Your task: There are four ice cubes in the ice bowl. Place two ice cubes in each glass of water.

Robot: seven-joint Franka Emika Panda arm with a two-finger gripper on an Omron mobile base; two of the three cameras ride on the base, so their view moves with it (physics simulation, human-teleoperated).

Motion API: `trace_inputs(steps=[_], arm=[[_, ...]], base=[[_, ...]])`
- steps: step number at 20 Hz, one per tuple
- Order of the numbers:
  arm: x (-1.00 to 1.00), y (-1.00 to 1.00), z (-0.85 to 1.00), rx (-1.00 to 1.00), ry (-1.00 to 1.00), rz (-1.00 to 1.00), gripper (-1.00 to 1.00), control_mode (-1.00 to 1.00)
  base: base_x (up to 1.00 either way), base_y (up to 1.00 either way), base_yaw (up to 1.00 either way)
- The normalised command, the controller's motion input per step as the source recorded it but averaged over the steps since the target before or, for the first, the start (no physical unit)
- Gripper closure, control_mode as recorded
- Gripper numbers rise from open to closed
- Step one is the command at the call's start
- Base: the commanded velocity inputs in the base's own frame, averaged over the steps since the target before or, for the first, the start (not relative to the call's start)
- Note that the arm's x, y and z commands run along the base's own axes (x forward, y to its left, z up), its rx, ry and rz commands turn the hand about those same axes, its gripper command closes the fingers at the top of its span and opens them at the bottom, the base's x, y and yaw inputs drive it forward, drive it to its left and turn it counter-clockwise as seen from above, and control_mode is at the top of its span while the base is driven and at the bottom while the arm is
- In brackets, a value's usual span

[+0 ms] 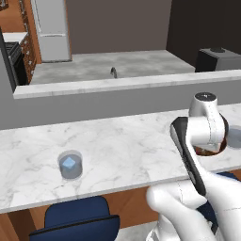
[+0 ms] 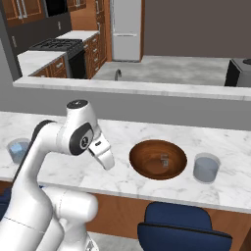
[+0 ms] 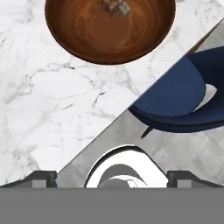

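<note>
Beside the ice bowl (image 2: 158, 159), toward the stove-side glass (image 2: 18, 150), the end effector (image 2: 103, 154) hangs released and empty. Swing it over the bowl's centre, where one remaining ice cube (image 2: 164, 159) lies, and descend straight.

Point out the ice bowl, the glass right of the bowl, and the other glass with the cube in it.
ice bowl (image 2: 158, 159), right base view, on its inner wall.
right glass (image 2: 206, 168), right base view, on its side.
left glass (image 1: 70, 165), left base view, on its clear side wall.
</note>
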Motion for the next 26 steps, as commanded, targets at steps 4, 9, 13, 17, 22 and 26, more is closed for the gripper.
trace_inputs(steps=[4, 9, 13, 17, 22, 26], arm=[[-0.08, -1.00, 0.00, 0.00, 0.11, -0.36, -1.00, -1.00], [0.01, -0.85, 0.03, 0.00, 0.02, -0.12, -1.00, -1.00], [0.25, -0.36, 0.06, 0.00, -0.01, 0.00, -1.00, -1.00], [0.66, -0.01, 0.04, -0.01, 0.03, 0.15, -1.00, -1.00], [0.64, -0.18, 0.00, -0.04, 0.09, 0.29, -1.00, -1.00], [0.30, -0.57, -0.07, -0.02, 0.09, 0.36, -1.00, -1.00]], base=[[0.00, 0.00, 0.00], [0.00, 0.00, 0.00], [0.00, 0.00, 0.00], [0.00, 0.00, 0.00], [0.00, 0.00, 0.00], [0.00, 0.00, 0.00]])
